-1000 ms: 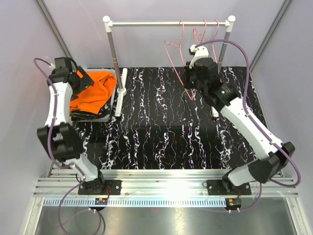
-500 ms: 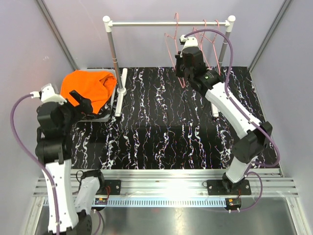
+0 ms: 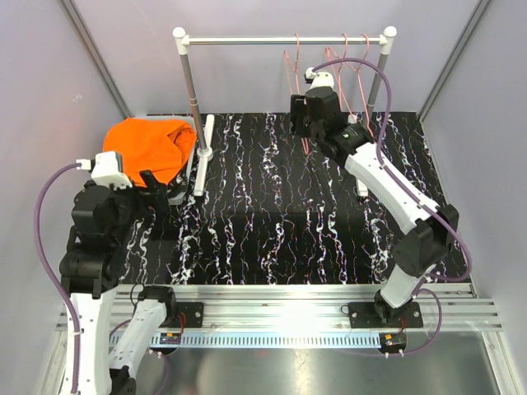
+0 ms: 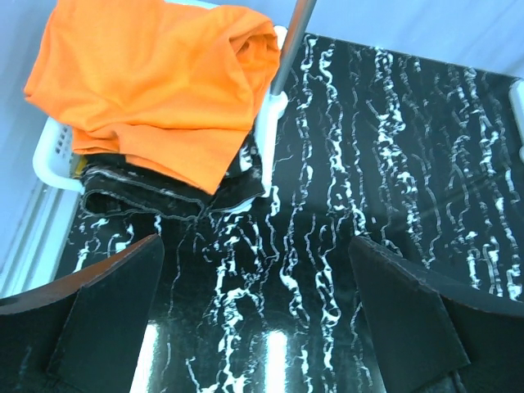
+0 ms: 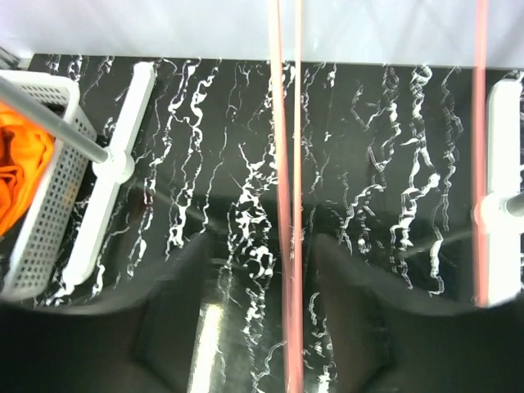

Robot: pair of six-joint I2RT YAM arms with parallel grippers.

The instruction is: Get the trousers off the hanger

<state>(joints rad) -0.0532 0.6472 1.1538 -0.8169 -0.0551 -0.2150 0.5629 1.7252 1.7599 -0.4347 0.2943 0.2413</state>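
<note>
Cloth in a loose heap tops the white mesh basket (image 4: 47, 155) at the upper left of the overhead view: the orange trousers (image 3: 148, 144) are bright, matte and softly creased, folded over themselves with one edge drooping past the rim; under them, in the left wrist view, lies a black garment (image 4: 139, 192), flat and darker, with a stitched hem along its lower edge and white flecks near its right side; both sit in the basket, off any hanger. The left gripper (image 4: 258, 270) hangs just below the basket in its own view, near the pile but not touching it, its two black fingers spread wide with only the marbled mat (image 3: 272, 206) between them; it holds nothing. The right gripper (image 3: 306, 115) is at the upper middle of the overhead view, well apart from the trousers, up at the rack; its jaws stand partly apart, and the two thin pink wires of a hanger (image 5: 286, 205) run straight down through the gap, seemingly clear of both fingers; the hanger is bare wire, slim and glossy, hooked on the metal rail (image 3: 247, 39); another pink wire (image 5: 481, 164) shows at the right edge of the right wrist view. The rack's grey post (image 3: 189, 90) rises beside the basket from a white bar foot (image 5: 110, 188); the mat is black, streaked with white veins.
</note>
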